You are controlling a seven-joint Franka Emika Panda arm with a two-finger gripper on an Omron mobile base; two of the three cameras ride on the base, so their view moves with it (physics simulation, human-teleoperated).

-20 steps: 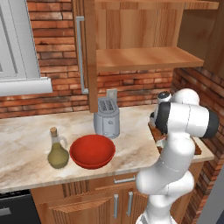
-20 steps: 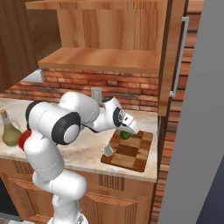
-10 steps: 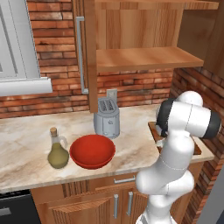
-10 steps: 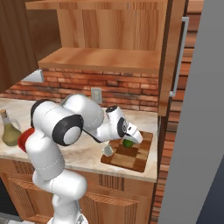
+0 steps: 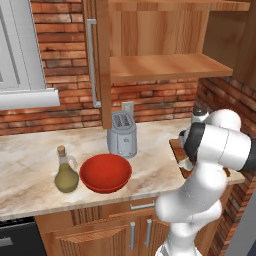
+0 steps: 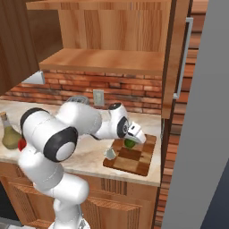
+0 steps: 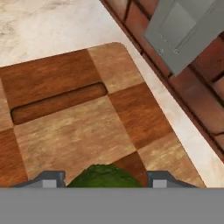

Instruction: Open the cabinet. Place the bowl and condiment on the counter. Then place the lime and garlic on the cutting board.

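The cabinet (image 5: 150, 30) stands open, its doors (image 5: 103, 65) swung left and right and its shelf bare. On the counter (image 5: 30, 155) rest the red bowl (image 5: 106, 172) and, to its left, the olive-green condiment (image 5: 66, 172). My gripper (image 6: 132, 140) hangs low over the cutting board (image 6: 134, 159) at the counter's right end, shut on the lime (image 6: 129, 143). In the hand view the lime (image 7: 103, 174) sits between my fingertips (image 7: 48, 178), just above the board (image 7: 78, 127). The pale garlic (image 6: 110, 153) lies at the board's left edge.
A silver toaster (image 5: 122, 135) stands behind the bowl against the brick wall. The brick side wall (image 7: 144, 39) runs close along the board's far edge. A tall grey unit (image 6: 201, 134) borders the counter on the right. The arm's elbow (image 5: 220, 145) covers most of the board in the left base view.
My gripper has come down and slightly right with the lime, from above the board to just over its surface. Bowl, condiment and garlic have stayed put.
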